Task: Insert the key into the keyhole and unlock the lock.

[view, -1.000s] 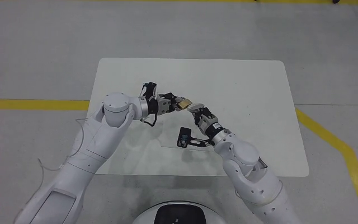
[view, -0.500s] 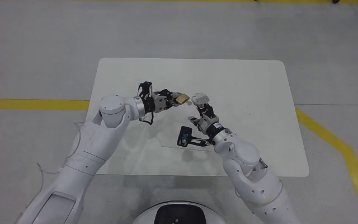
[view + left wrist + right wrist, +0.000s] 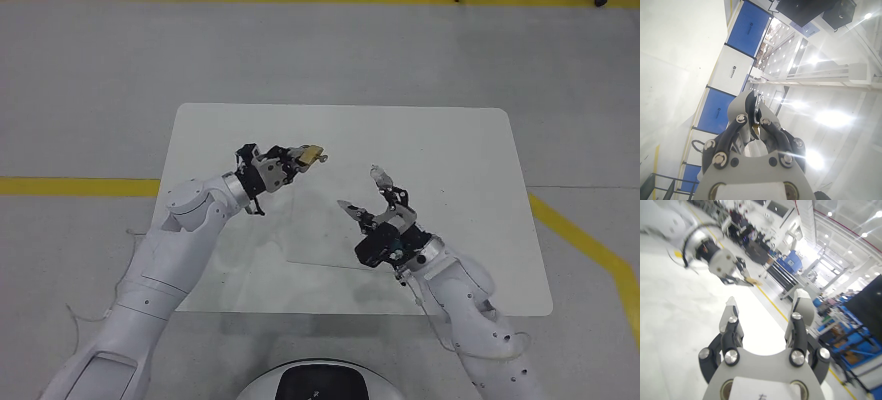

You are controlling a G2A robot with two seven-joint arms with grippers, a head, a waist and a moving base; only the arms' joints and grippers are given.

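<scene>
Left gripper [image 3: 288,158] squeezes the small, hard, slippery lock [image 3: 311,153], upper middle; hold its flat sides. Right gripper [image 3: 360,190] is spread wide, empty.

Top view: bright, even overhead light, and the white table [image 3: 450,150] around both grippers is flatly lit. Left wrist view: ceiling lights [image 3: 832,117] beyond the left gripper [image 3: 755,106] blow out into big flares with streaks. One glint sits on the gripper's base, and the lock [image 3: 755,130] between its fingers is backlit and dim. Right wrist view: well lit, ceiling lamps [image 3: 849,251] ahead of the right gripper [image 3: 765,298] — the left gripper farther off and the hall behind it are smeared. Straight lines bow toward the edges in both wrist views.
</scene>
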